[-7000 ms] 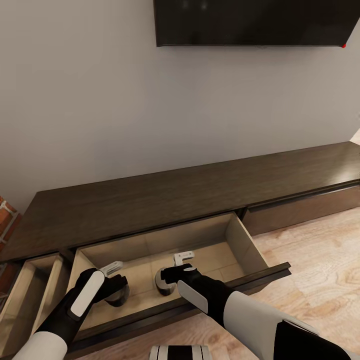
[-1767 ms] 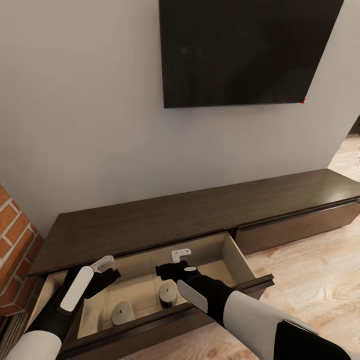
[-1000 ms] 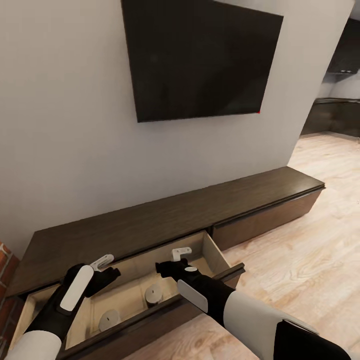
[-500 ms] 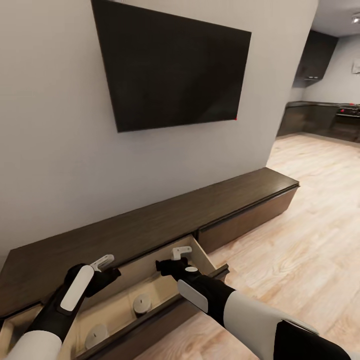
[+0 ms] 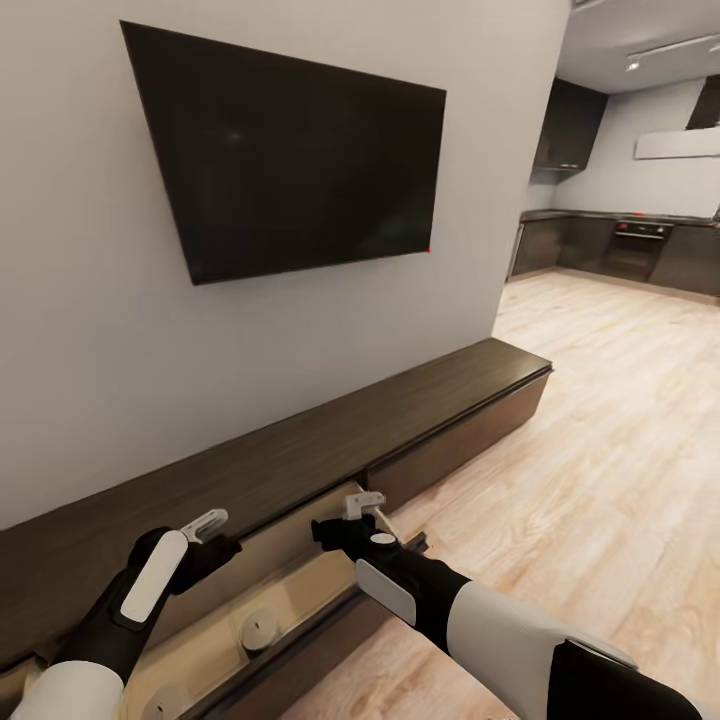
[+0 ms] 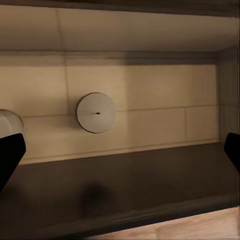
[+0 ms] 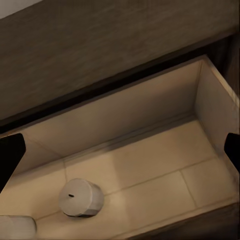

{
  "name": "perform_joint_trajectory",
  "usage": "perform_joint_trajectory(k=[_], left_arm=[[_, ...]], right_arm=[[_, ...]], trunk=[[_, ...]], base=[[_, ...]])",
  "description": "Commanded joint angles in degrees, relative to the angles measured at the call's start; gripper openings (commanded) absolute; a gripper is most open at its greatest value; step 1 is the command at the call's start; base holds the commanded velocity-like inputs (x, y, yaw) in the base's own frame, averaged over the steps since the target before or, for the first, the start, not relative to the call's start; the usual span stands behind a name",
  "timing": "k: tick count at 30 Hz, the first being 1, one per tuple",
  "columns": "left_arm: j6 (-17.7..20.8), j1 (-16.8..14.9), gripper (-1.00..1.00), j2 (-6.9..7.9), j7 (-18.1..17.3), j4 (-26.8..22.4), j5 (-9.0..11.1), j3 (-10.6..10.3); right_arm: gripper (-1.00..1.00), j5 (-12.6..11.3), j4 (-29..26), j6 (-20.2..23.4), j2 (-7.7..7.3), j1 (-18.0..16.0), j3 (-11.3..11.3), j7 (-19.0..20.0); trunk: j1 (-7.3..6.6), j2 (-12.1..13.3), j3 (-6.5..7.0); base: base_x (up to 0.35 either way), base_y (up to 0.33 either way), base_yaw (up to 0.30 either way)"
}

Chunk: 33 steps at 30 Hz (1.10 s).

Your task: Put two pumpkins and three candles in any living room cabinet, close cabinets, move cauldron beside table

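Pale wood-plank flooring [image 5: 600, 440] runs beneath a wall-mounted black television [image 5: 290, 160]; below it stretches the long dark-grained cabinet [image 5: 330, 440], two drawers pulled out. On the smooth beige floor of one stand two squat round candles [image 5: 259, 631], upright, wicks up. Above that drawer hover the left gripper [image 5: 212, 528] and right gripper [image 5: 360, 507], both spread wide, empty.

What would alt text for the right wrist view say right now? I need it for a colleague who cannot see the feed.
Looking down into an open pale beige drawer of the dark wood cabinet, one squat grey candle stands on the drawer floor, with the edge of a second candle at the corner. The right gripper's dark fingertips sit wide apart, holding nothing.
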Motion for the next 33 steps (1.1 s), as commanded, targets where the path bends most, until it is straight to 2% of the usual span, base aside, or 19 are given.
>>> perform_joint_trajectory(k=[1,7,22,25,29,33], left_arm=[[0.07,-0.01,1.00,0.04,0.55,-0.09,0.61,-0.04],[0.07,-0.01,1.00,0.11,0.52,-0.09,0.61,-0.04],[0.09,-0.01,1.00,0.10,0.51,-0.09,0.61,-0.04],[0.09,-0.01,1.00,0.12,0.52,-0.09,0.61,-0.04],[0.13,-0.01,1.00,0.12,0.50,-0.09,0.61,-0.04],[0.11,-0.01,1.00,0.12,0.50,-0.09,0.61,-0.04]], right_arm=[[1.00,-0.17,-0.06,0.13,0.00,-0.09,0.31,-0.38],[1.00,-0.17,-0.11,-0.71,0.00,-0.09,0.34,-0.36],[1.00,-0.32,-0.01,-1.77,0.00,-0.09,0.30,-0.48],[1.00,-1.45,0.02,-1.79,0.00,-0.09,0.01,-0.19],[1.00,-4.42,0.16,-1.74,0.00,-0.09,-0.18,1.86],[1.00,-5.18,0.20,-1.85,0.00,-0.09,-0.26,2.98]], trunk=[[-0.23,0.39,0.19],[-0.23,0.39,0.36],[-0.23,0.39,0.36],[-0.23,0.39,0.27],[-0.23,0.39,-0.01],[-0.23,0.39,-0.37]], base=[[0.000,0.000,-0.231],[0.000,0.000,-0.135],[0.000,0.000,-0.001],[0.000,0.000,0.000],[0.000,0.000,0.000],[0.000,0.000,-0.034]])
